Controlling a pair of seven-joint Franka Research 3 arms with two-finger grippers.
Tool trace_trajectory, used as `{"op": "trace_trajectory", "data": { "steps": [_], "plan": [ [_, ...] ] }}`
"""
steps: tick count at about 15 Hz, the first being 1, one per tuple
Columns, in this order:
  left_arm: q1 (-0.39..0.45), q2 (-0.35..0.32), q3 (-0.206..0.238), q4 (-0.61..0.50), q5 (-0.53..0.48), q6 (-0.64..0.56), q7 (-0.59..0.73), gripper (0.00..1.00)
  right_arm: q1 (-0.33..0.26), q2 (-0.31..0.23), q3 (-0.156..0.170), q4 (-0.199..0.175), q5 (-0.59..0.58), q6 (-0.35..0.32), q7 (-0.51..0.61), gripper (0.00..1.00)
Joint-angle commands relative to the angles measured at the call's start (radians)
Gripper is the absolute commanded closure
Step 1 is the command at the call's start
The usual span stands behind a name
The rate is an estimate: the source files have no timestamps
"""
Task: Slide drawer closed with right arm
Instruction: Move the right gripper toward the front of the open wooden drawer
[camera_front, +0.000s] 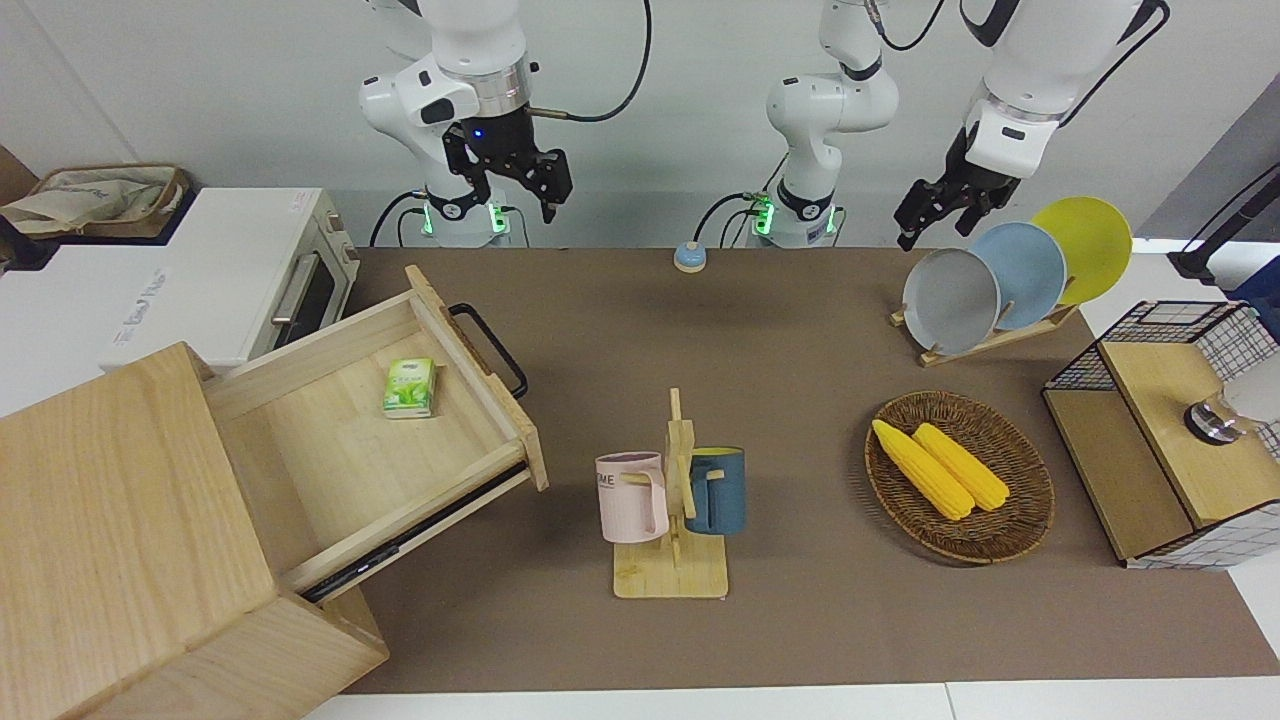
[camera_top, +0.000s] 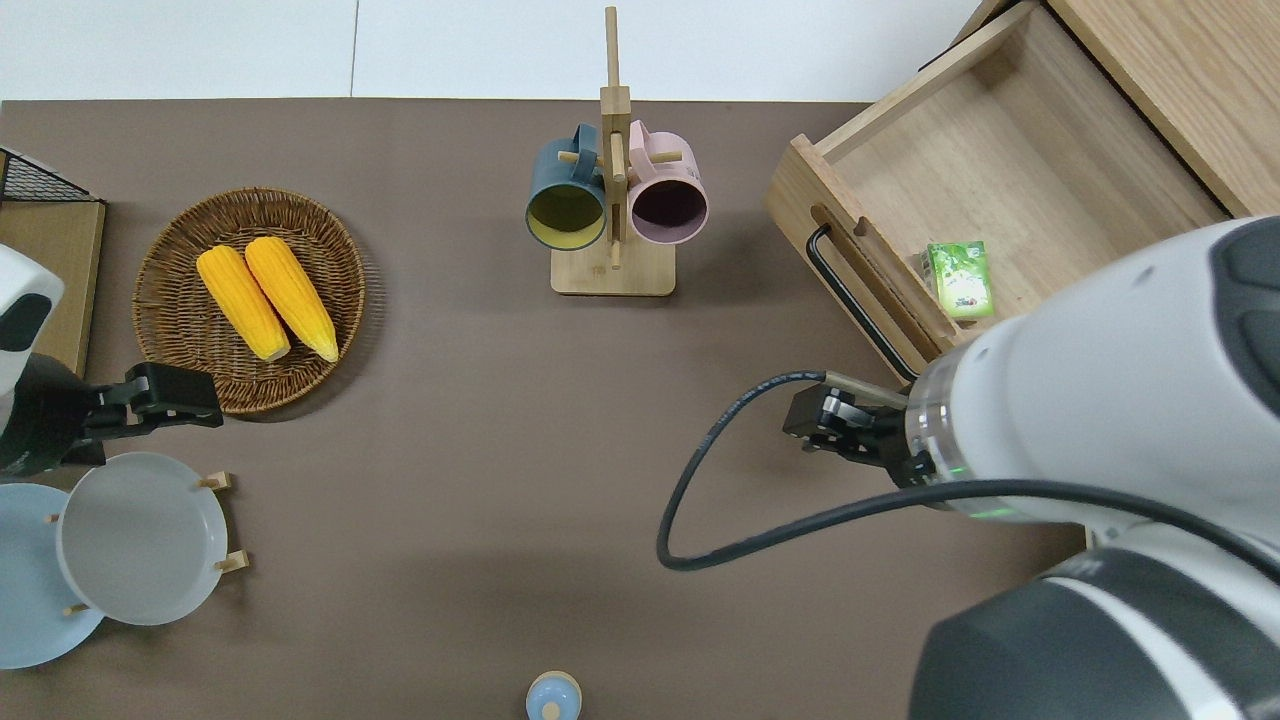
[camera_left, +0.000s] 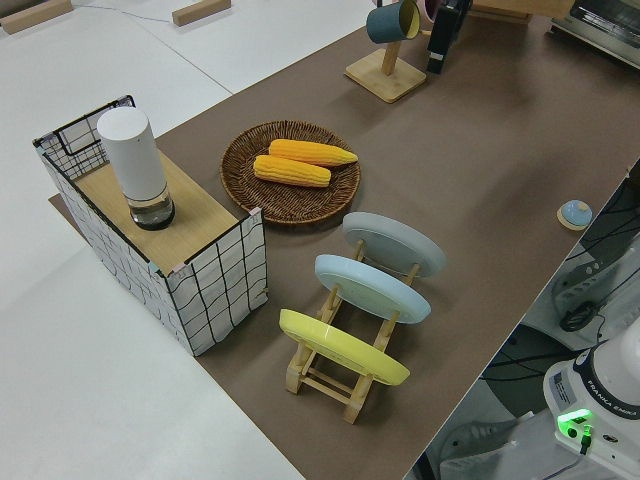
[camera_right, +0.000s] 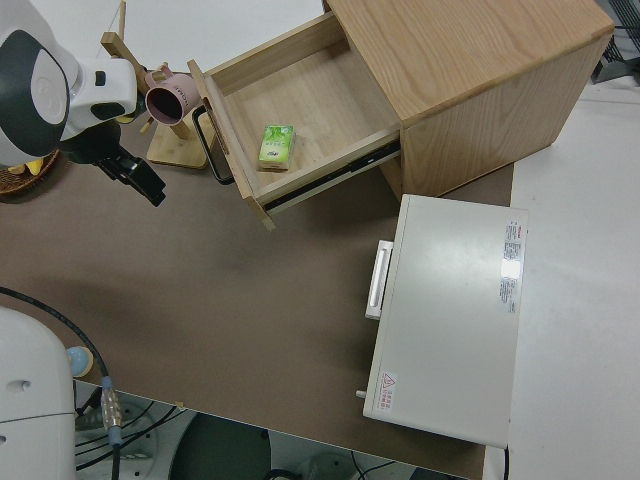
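Observation:
The light-wood drawer stands pulled far out of its big box, with its black bar handle facing the table's middle. It also shows in the overhead view and the right side view. A green packet lies inside it. My right gripper is open and empty, up in the air over the brown mat beside the drawer's front corner, apart from the handle. It also shows in the front view. The left arm is parked.
A white toaster oven stands beside the drawer, nearer to the robots. A mug rack with two mugs stands mid-table. A basket of corn, a plate rack and a wire-grid box are at the left arm's end.

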Motion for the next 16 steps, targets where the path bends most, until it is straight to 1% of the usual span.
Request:
{"op": "trace_trajectory", "data": {
  "steps": [1, 4, 6, 8, 9, 10, 11, 12, 13, 16],
  "plan": [
    [-0.001, -0.008, 0.004, 0.004, -0.001, -0.015, 0.009, 0.01, 0.044, 0.009, 0.001, -0.054, 0.016, 0.080, 0.173, 0.036],
    [-0.001, -0.008, 0.004, 0.004, -0.001, -0.017, 0.009, 0.01, 0.085, 0.009, 0.001, -0.127, 0.012, 0.175, 0.304, 0.038],
    [-0.001, -0.008, 0.004, 0.004, -0.001, -0.017, 0.009, 0.01, 0.108, 0.010, 0.002, -0.147, 0.000, 0.222, 0.393, 0.046],
    [-0.001, -0.008, 0.004, 0.004, -0.001, -0.017, 0.009, 0.01, 0.112, 0.012, 0.001, -0.156, 0.000, 0.256, 0.463, 0.113],
    [-0.001, -0.008, 0.004, 0.004, -0.001, -0.015, 0.009, 0.01, 0.113, 0.013, 0.002, -0.160, 0.000, 0.262, 0.482, 0.200],
    [-0.001, -0.008, 0.004, 0.004, -0.001, -0.015, 0.009, 0.01, 0.116, 0.018, 0.001, -0.160, 0.000, 0.263, 0.488, 0.323],
    [-0.001, -0.008, 0.004, 0.004, -0.001, -0.015, 0.009, 0.01, 0.122, 0.019, 0.001, -0.161, 0.000, 0.263, 0.488, 0.590],
    [-0.001, -0.008, 0.004, 0.004, -0.001, -0.017, 0.009, 0.01, 0.122, 0.024, 0.001, -0.164, 0.000, 0.269, 0.488, 0.820],
    [-0.001, -0.008, 0.004, 0.004, -0.001, -0.017, 0.009, 0.01, 0.122, 0.024, 0.001, -0.166, 0.000, 0.276, 0.488, 0.991],
    [-0.001, -0.008, 0.004, 0.004, -0.001, -0.017, 0.009, 0.01, 0.122, 0.041, 0.001, -0.169, 0.002, 0.290, 0.508, 1.000]
  ]
}}
